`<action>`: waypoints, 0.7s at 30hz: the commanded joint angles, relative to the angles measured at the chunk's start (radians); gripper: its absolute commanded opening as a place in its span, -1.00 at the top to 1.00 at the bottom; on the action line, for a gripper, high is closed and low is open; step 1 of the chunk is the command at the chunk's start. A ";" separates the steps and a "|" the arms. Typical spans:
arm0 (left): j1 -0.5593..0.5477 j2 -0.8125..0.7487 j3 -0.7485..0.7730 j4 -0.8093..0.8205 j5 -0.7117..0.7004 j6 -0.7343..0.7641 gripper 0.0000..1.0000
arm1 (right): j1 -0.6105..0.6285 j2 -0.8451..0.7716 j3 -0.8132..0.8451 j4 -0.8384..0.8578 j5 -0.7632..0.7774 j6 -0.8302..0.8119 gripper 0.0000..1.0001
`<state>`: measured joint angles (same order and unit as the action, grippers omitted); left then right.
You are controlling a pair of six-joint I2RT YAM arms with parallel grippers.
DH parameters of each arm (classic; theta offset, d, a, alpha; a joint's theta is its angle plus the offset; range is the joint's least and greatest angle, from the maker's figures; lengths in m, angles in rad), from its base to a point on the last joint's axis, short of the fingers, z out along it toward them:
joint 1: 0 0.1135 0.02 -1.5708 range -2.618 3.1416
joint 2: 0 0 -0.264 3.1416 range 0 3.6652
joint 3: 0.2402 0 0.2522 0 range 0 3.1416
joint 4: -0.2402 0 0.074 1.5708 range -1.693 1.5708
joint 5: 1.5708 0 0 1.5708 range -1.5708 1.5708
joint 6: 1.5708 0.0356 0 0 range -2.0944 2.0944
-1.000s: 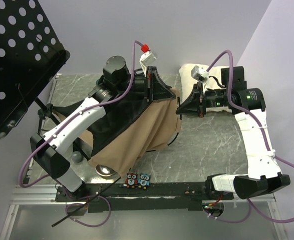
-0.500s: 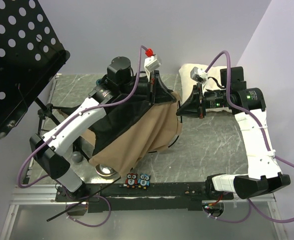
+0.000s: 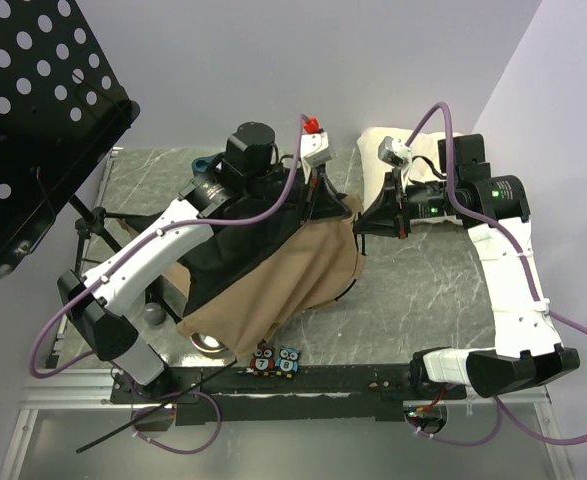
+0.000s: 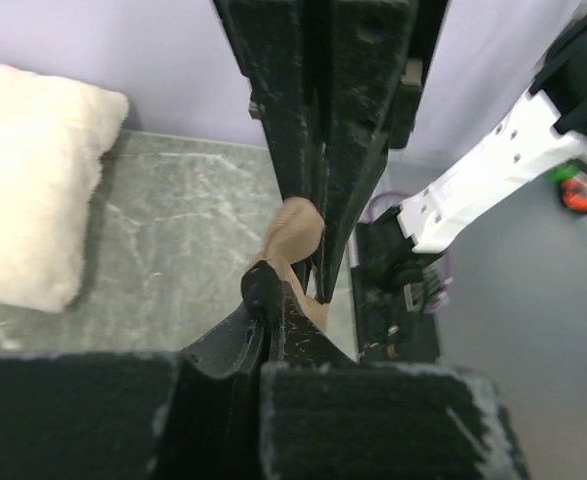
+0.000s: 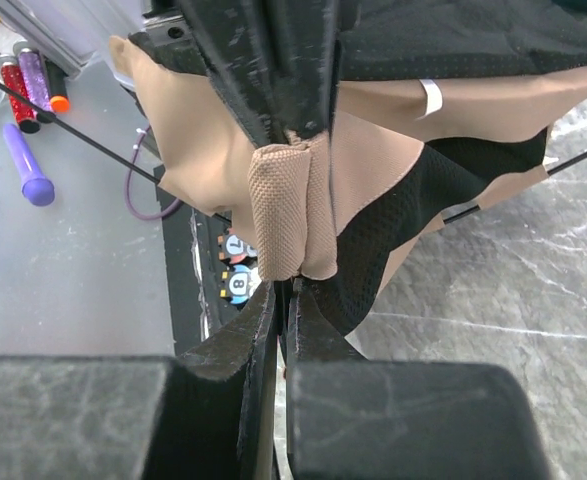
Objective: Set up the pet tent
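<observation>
You're in a robotics lab cell, not a home. The left arm point(image 3: 143, 250) and right arm point(image 3: 508, 270) are bolted to a metal rail point(image 3: 353, 380) at the near edge of a marble-look worktop point(image 3: 423, 290). Bare lilac walls point(image 3: 373, 60) stand behind it. Purple cables point(image 3: 443, 110) loop off both arms. A black perforated panel point(image 3: 33, 120) hangs over the left corner. Two numbered owl tags point(image 3: 276, 361) sit on the rail. The right wrist view shows a purple marker point(image 5: 30, 160) and glitter tubes point(image 5: 13, 90) on a grey side surface.
</observation>
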<state>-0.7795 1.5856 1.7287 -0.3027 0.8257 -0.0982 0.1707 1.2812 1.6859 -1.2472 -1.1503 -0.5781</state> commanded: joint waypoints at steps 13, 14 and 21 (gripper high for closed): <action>-0.041 -0.050 0.130 0.013 -0.088 0.063 0.99 | 0.018 -0.010 -0.020 -0.024 0.058 -0.039 -0.03; -0.037 -0.042 0.147 0.026 -0.092 0.046 0.99 | 0.016 -0.020 -0.022 -0.008 0.076 -0.031 -0.20; -0.014 0.010 0.216 0.083 -0.171 -0.021 0.99 | 0.004 -0.212 -0.212 0.326 0.291 0.165 -0.73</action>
<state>-0.8032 1.5764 1.8965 -0.3286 0.7223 -0.0479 0.1806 1.1889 1.5482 -1.1320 -1.0054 -0.5327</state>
